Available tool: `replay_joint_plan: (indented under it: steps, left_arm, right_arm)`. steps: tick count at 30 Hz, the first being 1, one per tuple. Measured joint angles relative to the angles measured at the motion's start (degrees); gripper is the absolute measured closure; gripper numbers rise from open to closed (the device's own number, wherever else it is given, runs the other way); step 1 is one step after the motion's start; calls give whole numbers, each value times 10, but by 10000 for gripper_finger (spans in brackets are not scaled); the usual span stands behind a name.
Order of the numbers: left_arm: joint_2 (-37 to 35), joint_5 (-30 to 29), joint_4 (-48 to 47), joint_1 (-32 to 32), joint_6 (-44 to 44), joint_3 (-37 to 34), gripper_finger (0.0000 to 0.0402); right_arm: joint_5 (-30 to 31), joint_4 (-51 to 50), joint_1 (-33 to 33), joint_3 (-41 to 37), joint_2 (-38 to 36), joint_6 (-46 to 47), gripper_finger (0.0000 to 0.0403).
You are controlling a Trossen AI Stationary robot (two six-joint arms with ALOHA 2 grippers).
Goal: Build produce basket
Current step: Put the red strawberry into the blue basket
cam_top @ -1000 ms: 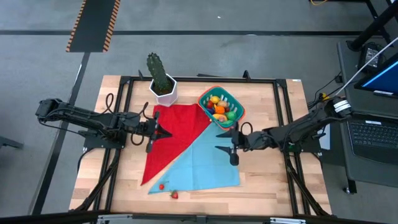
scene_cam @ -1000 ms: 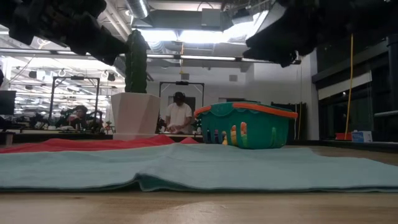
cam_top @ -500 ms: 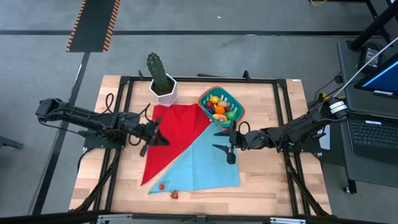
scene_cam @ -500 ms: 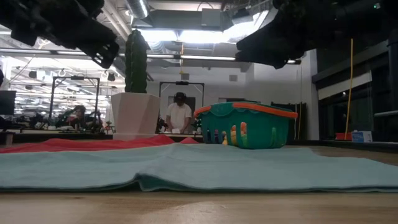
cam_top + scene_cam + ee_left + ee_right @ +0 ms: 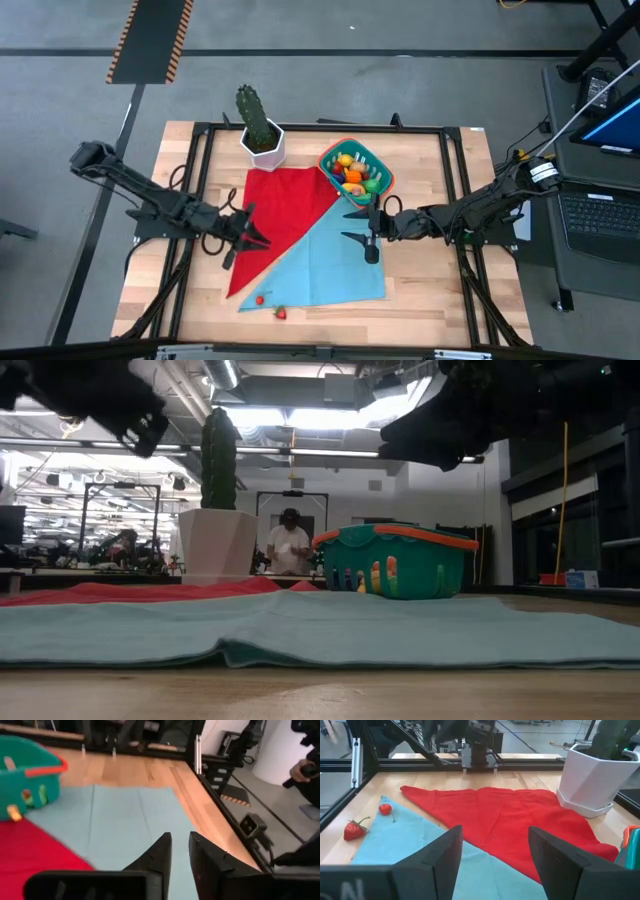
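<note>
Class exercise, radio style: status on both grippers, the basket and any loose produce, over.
Left gripper over red cloth, empty, slightly parted. Right gripper open, empty, beside basket. Two red berries loose at table's near edge. Nothing blocking.

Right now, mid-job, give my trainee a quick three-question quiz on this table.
1. True or false: the basket already holds produce.
2. How many red berries lie near the front edge, outside the basket?
3. Which gripper has its fingers wide apart with nothing between them? A) left gripper B) right gripper

Key:
1. True: orange, yellow and green pieces show inside it.
2. Two, one on the blue cloth, one on the wood beside it.
3. B, hovering over the blue cloth.
</note>
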Motion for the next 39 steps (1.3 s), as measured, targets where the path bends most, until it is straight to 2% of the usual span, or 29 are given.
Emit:
replay_joint_plan:
  steps: [6,13,17,24,29,34,39]
  left_arm:
    - [65,-51,2,-74,1,56,294]
    - [186,-54,-8,-133,37,141,220]
    - [251,-55,-56,-148,50,195,193]
    - [350,-55,-211,-149,47,307,192]
    - [413,-49,-282,-151,46,372,193]
    - [455,-47,-317,-164,33,414,193]
    - [466,-37,-324,-181,-4,428,193]
  right_arm:
    - [0,-1,0,0,0,1,177]
    - [-6,-2,1,0,0,2,177]
    - [-26,-2,1,0,0,2,177]
    - [-26,-1,1,0,0,2,177]
    - [-26,5,1,0,0,22,177]
    - [-17,23,0,-22,0,31,177]
    - [-15,125,19,-84,0,47,177]
